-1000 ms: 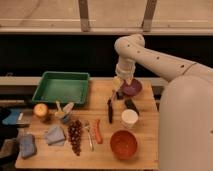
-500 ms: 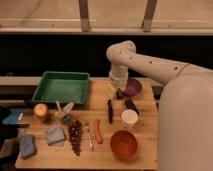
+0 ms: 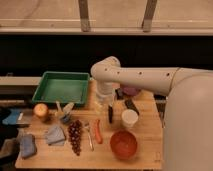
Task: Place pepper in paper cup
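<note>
red-orange pepper lies on the wooden table beside the spoon, left of and apart from the white paper cup. the gripper hangs beyond it near the green tray, fingers wide, empty.

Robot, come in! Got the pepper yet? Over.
Gripper open, empty, hovering over table. Pepper on table, outside paper cup. Spoon close beside pepper.

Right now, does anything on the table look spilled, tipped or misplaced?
Nothing stands out. The pepper lies flat beside the spoon, the paper cup stands upright, and the gripper hangs open above the table behind the pepper.
</note>
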Robot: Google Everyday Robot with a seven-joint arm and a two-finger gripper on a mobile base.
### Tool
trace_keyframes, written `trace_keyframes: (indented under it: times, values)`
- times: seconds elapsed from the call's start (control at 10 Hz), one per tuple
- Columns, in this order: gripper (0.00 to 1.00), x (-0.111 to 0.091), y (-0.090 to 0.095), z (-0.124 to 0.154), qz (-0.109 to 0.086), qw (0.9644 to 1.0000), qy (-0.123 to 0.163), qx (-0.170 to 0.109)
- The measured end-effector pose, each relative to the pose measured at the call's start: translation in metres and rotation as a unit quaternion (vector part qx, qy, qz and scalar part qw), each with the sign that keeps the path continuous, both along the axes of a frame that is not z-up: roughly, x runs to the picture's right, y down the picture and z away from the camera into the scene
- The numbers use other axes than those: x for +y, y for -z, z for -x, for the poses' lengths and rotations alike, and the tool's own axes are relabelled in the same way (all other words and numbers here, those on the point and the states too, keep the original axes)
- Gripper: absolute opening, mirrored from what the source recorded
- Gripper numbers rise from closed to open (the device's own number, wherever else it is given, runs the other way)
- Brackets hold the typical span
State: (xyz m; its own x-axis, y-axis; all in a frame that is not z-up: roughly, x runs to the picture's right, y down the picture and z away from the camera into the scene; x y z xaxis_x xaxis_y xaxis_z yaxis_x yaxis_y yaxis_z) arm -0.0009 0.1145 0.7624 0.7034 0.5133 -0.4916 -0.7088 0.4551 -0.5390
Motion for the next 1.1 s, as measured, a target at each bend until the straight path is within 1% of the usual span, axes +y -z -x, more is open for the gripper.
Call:
trace_keyframes:
  times: [0.1, 0.3, 0.5, 0.6, 0.7, 0.8, 0.9, 1.0, 1.1]
  values:
    - [0.62, 0.003, 0.001, 0.007, 0.001, 1.0000, 0.002, -0.007]
    - [0.62, 0.003, 0.001, 0.003, 0.002, 1.0000, 0.001, -0.003]
    - [0.62, 0.003, 0.000, 0.006, 0.006, 1.0000, 0.001, -0.007]
    - [0.62, 0.008, -0.006, 0.012, 0.021, 0.9996, 0.006, -0.016]
    - [0.62, 0.013, -0.011, 0.020, 0.029, 0.9993, 0.008, -0.022]
    - [0.62, 0.028, -0.020, 0.029, 0.046, 0.9984, 0.009, -0.032]
    - [0.62, 0.045, -0.028, 0.033, 0.061, 0.9975, 0.004, -0.036]
    - [0.62, 0.061, -0.031, 0.040, 0.074, 0.9963, -0.002, -0.044]
    - [0.62, 0.073, -0.032, 0.046, 0.086, 0.9951, -0.006, -0.050]
